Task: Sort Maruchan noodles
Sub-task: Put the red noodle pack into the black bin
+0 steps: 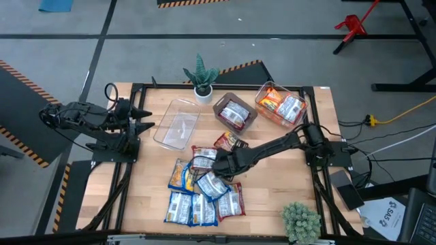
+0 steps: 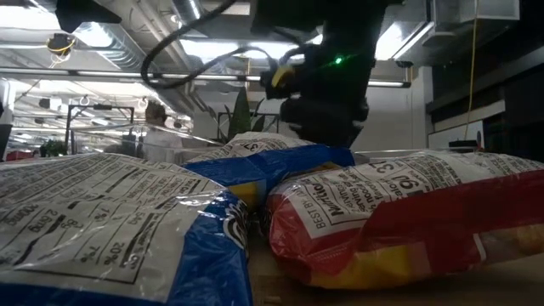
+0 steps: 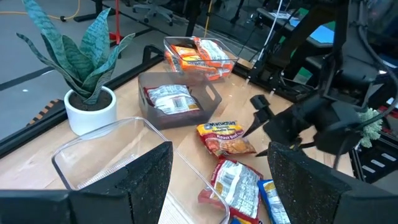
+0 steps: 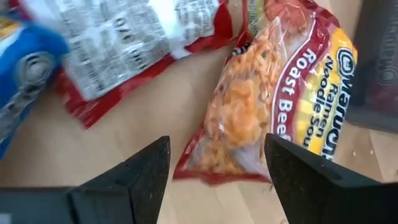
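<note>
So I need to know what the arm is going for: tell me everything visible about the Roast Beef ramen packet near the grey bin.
The glossy red-and-yellow Roast Beef ramen packet is a flat, sealed plastic wrapper with crimped ends and a noodle picture. It lies face up on the wooden table, beside the grey square bin, its far end by a red-and-silver packet. The right end effector is open with a finger on each side of the packet's near end, not gripping.

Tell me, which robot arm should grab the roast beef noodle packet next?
Probably the right. The right gripper hangs open just beside the roast beef packet, which fills its wrist view between the fingers. The left gripper waits at the table's left edge, beyond the empty clear bin.
</note>
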